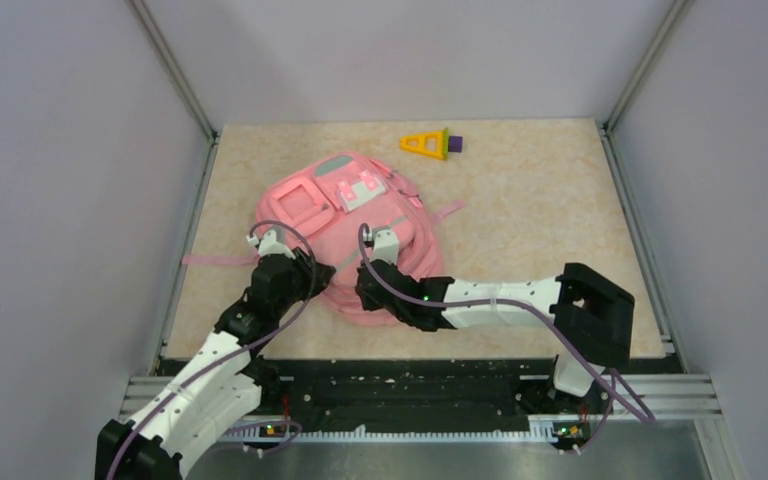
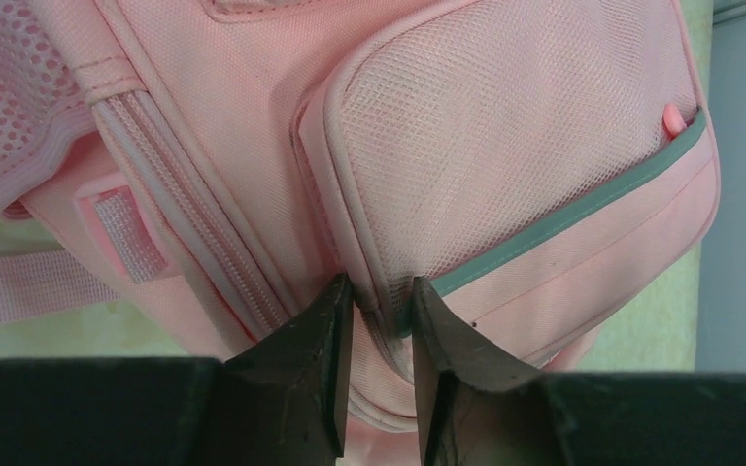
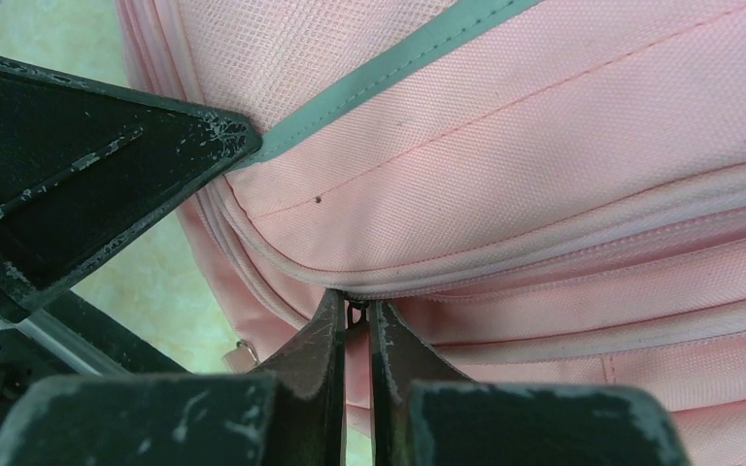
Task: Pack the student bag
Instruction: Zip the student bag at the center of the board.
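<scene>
Closest to my lenses, my right gripper (image 3: 355, 309) is pinched shut on a small zip pull (image 3: 356, 314) along the near edge of the student bag (image 1: 332, 245), which lies flat on the table (image 1: 540, 230), left of centre. My left gripper (image 2: 381, 301), just beside it, stands narrow astride the mesh pocket (image 2: 505, 146) seam by the grey strip (image 2: 563, 218); I cannot tell whether it bites. Well apart, at the far edge, lies a yellow triangle toy (image 1: 425, 145).
</scene>
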`<action>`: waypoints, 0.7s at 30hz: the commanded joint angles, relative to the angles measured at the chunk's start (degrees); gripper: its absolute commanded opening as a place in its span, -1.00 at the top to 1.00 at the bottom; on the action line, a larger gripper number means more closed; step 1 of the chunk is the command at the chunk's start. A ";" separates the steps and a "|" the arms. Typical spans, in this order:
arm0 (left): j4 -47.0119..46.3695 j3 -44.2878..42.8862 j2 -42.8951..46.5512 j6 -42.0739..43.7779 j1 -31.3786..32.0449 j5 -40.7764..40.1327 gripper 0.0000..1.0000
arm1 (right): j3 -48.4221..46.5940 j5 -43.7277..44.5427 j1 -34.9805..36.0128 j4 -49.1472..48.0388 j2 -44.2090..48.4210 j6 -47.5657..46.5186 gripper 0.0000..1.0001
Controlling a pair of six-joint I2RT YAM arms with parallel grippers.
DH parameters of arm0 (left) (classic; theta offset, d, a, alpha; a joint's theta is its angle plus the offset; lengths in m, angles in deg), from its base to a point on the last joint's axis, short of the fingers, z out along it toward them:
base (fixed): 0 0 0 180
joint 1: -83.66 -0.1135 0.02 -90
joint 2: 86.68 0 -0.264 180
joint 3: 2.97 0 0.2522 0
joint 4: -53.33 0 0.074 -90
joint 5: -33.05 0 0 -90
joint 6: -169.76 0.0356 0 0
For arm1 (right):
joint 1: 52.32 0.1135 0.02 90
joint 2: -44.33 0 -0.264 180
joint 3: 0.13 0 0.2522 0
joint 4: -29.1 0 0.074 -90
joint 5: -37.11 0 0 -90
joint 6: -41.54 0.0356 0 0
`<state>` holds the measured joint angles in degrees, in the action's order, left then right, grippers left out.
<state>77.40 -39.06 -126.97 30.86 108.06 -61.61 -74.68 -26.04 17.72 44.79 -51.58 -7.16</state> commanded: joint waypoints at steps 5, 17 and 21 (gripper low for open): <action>-1.22 2.04 -0.93 4.60 -0.92 -9.03 0.76 | 3.25 11.65 -0.34 1.90 6.38 -1.98 1.00; 0.29 1.98 0.00 9.47 -2.48 -14.34 1.00 | 7.93 15.49 -6.32 8.37 12.30 -7.28 1.00; 0.82 1.42 0.37 11.28 -3.15 -14.47 1.00 | 13.07 6.86 -12.29 0.50 17.10 -13.64 1.00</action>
<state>74.91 -37.84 -126.97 35.27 107.54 -64.70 -66.20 -18.58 11.27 46.08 -40.61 -12.73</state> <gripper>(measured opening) 0.047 0.031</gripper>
